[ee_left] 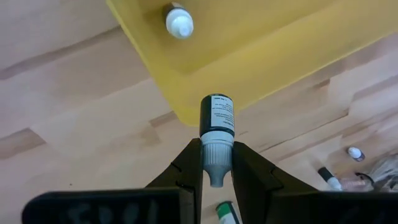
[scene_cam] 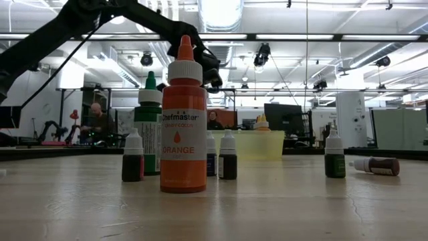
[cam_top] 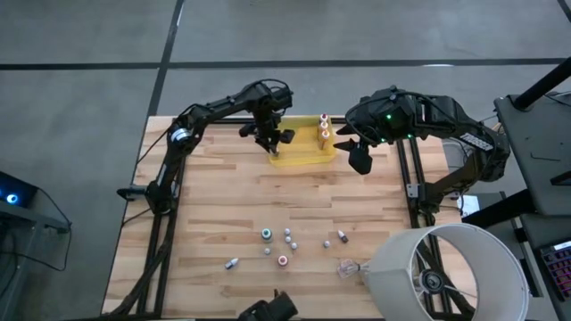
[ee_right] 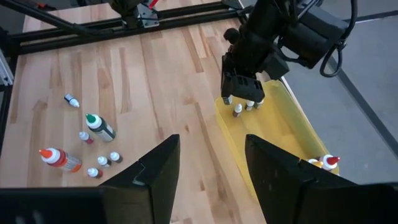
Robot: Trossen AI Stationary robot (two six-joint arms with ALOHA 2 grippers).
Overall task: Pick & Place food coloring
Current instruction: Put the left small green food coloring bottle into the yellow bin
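The food coloring is several tiny bottles. Most stand or lie loose on the near half of the table (cam_top: 284, 241), and they crowd the low view around a big orange bottle (scene_cam: 182, 127). A few stand in the translucent yellow tray (cam_top: 308, 156), such as a white-capped one (ee_left: 179, 22) and an orange and yellow pair (cam_top: 324, 129). My left gripper (cam_top: 272, 141) hangs over the tray's left end, shut on a dark-bodied bottle (ee_left: 216, 115). My right gripper (cam_top: 359, 160) waits open (ee_right: 211, 162) just right of the tray. My left gripper (ee_left: 216, 149) pinches the small bottle by its white cap end (ee_left: 216, 163) between the two fingers. The fingers come from above, pointing down. The bottle hangs upright below them, its base over the tray's corner (ee_left: 186, 115); whether the base touches the tray I cannot tell.
A crumpled clear plastic scrap (cam_top: 348, 267) lies near the right front. A large white lampshade (cam_top: 446, 272) covers the near right corner. Black frame rails run along both table sides (cam_top: 412, 192). Bare wood lies between the tray and the loose bottles.
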